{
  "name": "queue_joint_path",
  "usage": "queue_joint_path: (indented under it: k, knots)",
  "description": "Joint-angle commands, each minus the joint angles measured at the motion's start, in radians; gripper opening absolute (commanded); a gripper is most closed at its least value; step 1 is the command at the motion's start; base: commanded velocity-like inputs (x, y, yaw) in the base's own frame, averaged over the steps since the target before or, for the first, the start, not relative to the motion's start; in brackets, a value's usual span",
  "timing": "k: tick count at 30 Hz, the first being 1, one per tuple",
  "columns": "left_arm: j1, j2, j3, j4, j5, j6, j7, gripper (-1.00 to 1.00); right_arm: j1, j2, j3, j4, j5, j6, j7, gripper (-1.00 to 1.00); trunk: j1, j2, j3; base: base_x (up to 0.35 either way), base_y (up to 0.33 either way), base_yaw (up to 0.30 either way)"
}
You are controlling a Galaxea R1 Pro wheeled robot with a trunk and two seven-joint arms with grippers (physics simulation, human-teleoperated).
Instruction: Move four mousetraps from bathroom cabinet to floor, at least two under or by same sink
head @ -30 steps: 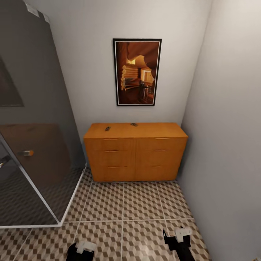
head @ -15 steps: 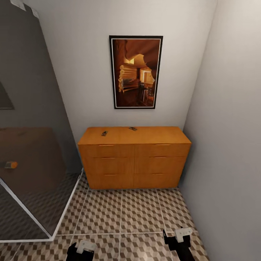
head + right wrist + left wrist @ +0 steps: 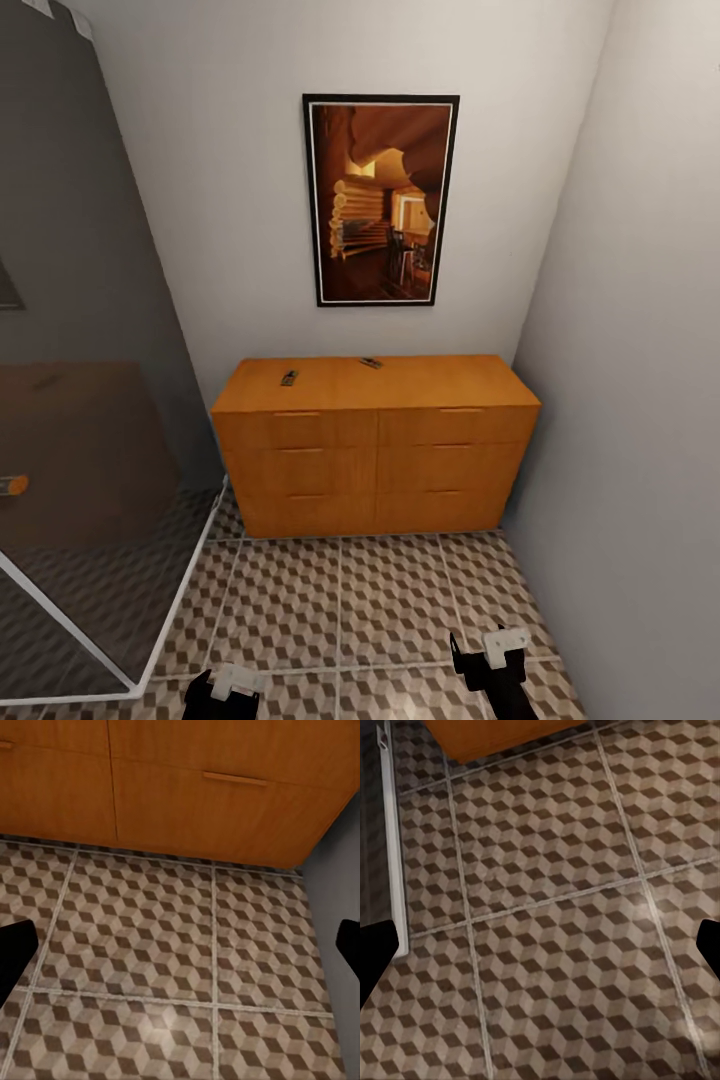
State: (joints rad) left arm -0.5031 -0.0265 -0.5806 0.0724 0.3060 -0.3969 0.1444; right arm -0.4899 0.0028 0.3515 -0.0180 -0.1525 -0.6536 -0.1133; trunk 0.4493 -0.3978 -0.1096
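The orange-brown cabinet (image 3: 375,440) stands against the far wall, all its drawers closed. Two small dark mousetraps lie on its top: one (image 3: 289,378) near the left front, the other (image 3: 371,362) near the back middle. The other mousetraps and the sink are out of view. The cube-patterned bathroom floor (image 3: 340,600) stretches between me and the cabinet. My left gripper (image 3: 540,952) and right gripper (image 3: 180,945) hang low over the tiles, both open and empty. The cabinet's lower drawers (image 3: 225,787) lie ahead of the right gripper.
A glass shower enclosure (image 3: 90,430) with a white frame runs along the left. A grey wall (image 3: 640,400) closes the right side next to the cabinet. A framed picture (image 3: 380,200) hangs above the cabinet.
The whole view has shifted: the cabinet looks slightly larger and nearer, and the shower glass has slid toward the left edge. Both grippers hold the same pose.
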Motion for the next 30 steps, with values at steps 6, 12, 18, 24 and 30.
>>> queue_joint_path:
  k: [6,12,18,24,30]
  knots:
    - [-0.002,-0.001,-0.008,0.004,0.005,-0.006,0.002,1.0,-0.001,0.0,0.009,0.001,-0.009,-0.003,-0.003,1.0,0.001,-0.002,-0.002,0.005,0.003,-0.017]
    - [-0.002,-0.001,-0.008,0.004,0.006,-0.006,0.002,1.0,-0.001,0.0,0.009,0.001,-0.009,-0.004,-0.002,1.0,0.001,-0.002,-0.002,0.0,0.0,-0.001]
    - [-0.002,-0.001,-0.008,0.004,0.006,-0.006,0.002,1.0,-0.001,0.0,0.009,0.001,-0.008,-0.004,-0.002,1.0,0.001,-0.002,-0.002,0.0,0.0,0.0]
    - [-0.002,-0.001,-0.008,0.004,0.005,-0.006,0.003,1.0,-0.001,0.0,0.009,0.002,-0.008,-0.004,-0.002,1.0,0.001,-0.002,-0.002,0.0,0.0,0.0]
    - [-0.002,-0.001,-0.008,0.004,0.005,-0.006,0.002,1.0,-0.001,0.0,0.009,0.002,-0.007,-0.003,-0.002,1.0,0.001,-0.002,-0.002,0.0,0.0,0.0]
